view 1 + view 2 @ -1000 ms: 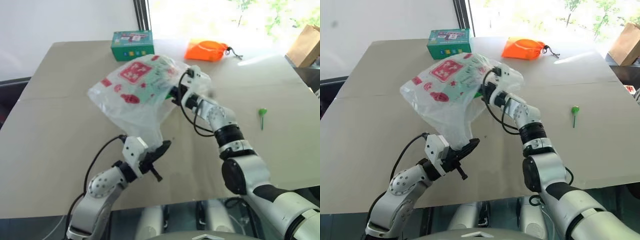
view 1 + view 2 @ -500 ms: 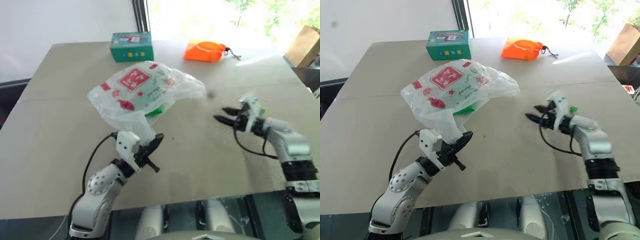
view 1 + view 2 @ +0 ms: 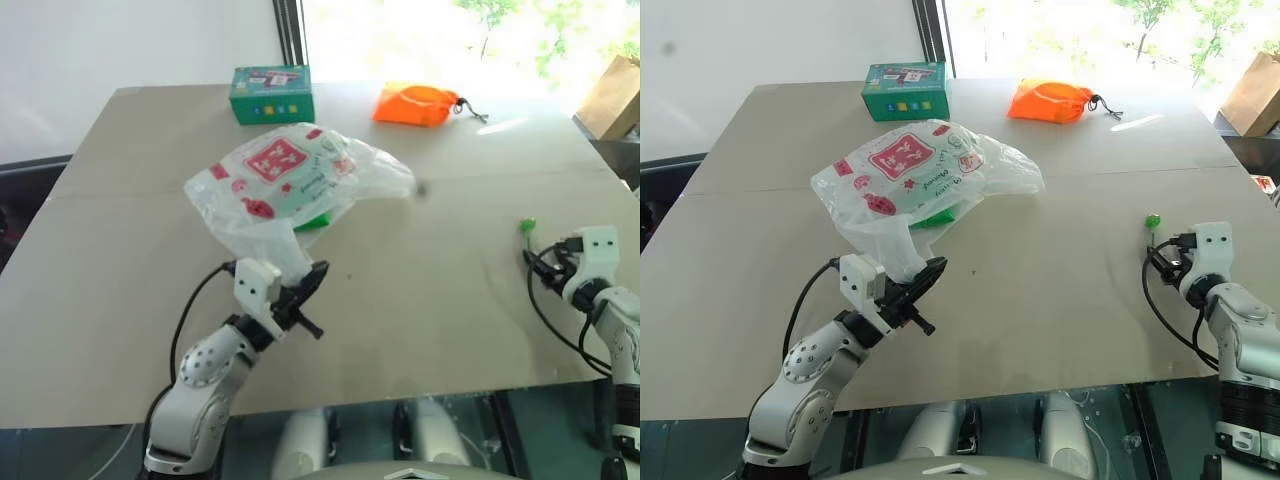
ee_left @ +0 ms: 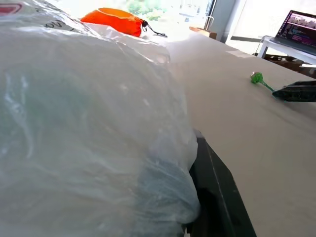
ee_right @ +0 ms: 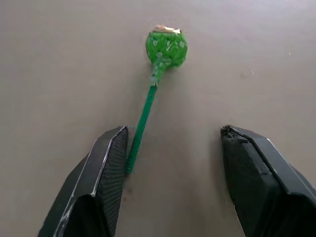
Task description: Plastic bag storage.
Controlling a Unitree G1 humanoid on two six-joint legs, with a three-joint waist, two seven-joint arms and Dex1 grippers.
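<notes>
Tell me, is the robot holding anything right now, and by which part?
Its left gripper is shut on the plastic bag, pinching its near, gathered end. The right gripper is open, empty, by a green lollipop.

- Strong daylight pours through the window (image 3: pixel 470 30) behind the far edge of the tabletop (image 3: pixel 100 260), washing that area out
- The tabletop is evenly lit, with soft, faint shadows
- The plastic bag (image 4: pixel 84 123) is blurred close to the left wrist camera
</notes>
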